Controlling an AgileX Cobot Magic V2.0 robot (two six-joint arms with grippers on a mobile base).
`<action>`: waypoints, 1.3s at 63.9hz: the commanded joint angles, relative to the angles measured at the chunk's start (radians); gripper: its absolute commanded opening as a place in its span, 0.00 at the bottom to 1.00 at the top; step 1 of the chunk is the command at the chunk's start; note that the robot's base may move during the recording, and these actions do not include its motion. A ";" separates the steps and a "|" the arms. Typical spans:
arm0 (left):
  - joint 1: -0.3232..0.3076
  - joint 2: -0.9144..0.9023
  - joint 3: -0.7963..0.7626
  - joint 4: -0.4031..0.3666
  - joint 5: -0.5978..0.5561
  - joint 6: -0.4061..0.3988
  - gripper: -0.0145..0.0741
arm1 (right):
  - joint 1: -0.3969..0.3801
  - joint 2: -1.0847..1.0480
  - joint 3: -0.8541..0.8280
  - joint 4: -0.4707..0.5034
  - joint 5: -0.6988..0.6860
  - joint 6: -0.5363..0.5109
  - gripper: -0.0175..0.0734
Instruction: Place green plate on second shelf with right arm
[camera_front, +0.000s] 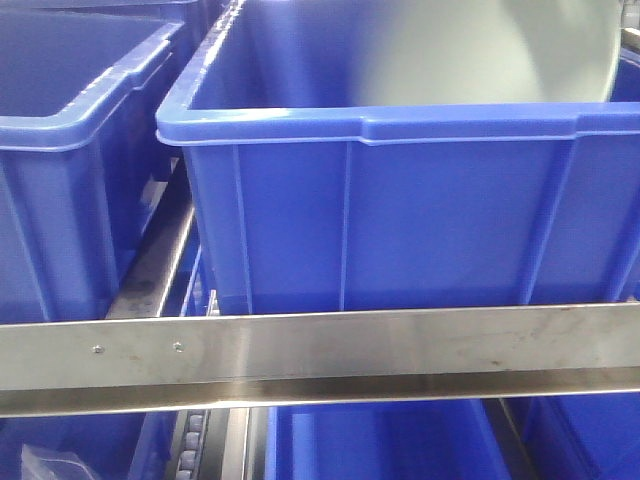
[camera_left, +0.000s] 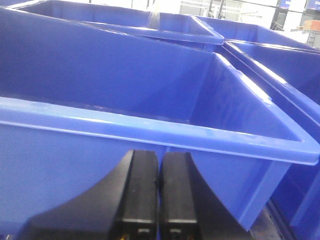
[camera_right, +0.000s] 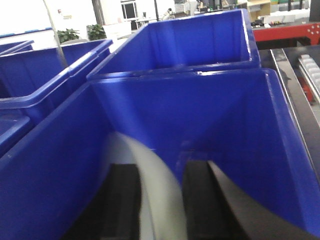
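The green plate shows as a large pale round disc, tilted on edge, in the top of the middle blue bin on the shelf. In the right wrist view the plate stands edge-on between my right gripper's two dark fingers. That gripper is shut on the plate's rim and is down inside the blue bin. My left gripper is shut and empty, just in front of the near wall of another blue bin.
A steel shelf rail runs across the front below the bin. A second blue bin stands to the left, and another sits on the lower level. More blue bins stand around the right gripper.
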 joint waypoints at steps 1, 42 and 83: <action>-0.007 -0.016 0.041 -0.008 -0.089 -0.003 0.31 | -0.002 -0.047 -0.038 0.002 -0.075 -0.009 0.56; -0.007 -0.016 0.041 -0.008 -0.089 -0.003 0.31 | 0.014 -0.585 -0.037 -0.208 0.789 0.050 0.25; -0.007 -0.016 0.041 -0.008 -0.089 -0.003 0.31 | 0.013 -0.822 0.070 -0.159 1.218 0.048 0.25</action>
